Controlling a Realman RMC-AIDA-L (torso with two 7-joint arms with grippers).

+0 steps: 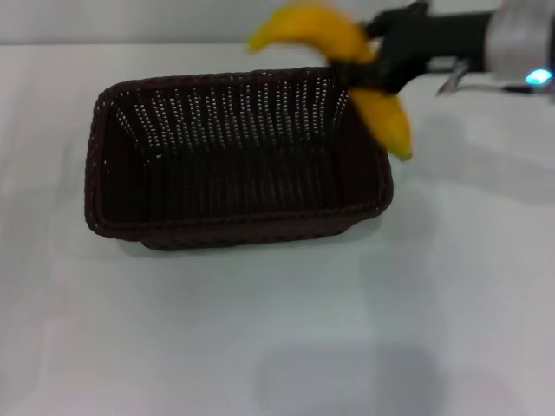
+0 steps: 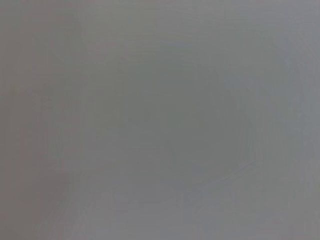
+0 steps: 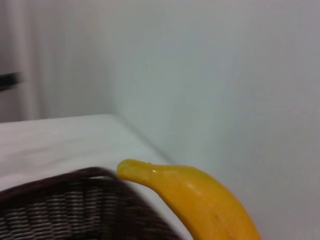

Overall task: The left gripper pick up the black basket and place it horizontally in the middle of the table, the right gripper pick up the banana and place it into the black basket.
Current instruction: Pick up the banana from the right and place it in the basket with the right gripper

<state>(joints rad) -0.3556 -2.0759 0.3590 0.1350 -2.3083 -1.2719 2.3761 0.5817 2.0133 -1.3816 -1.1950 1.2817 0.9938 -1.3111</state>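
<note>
The black basket [image 1: 234,156] lies lengthwise across the middle of the white table [image 1: 277,338], open side up and with nothing in it. My right gripper [image 1: 364,65] reaches in from the upper right and is shut on the yellow banana [image 1: 347,61]. It holds the banana in the air above the basket's far right corner. In the right wrist view the banana [image 3: 195,200] hangs just over the basket's braided rim [image 3: 75,180]. The left gripper is out of view; the left wrist view shows only blank grey.
The table's far edge meets a pale wall [image 1: 130,22] behind the basket. Bare tabletop lies in front of the basket and to its right [image 1: 477,260].
</note>
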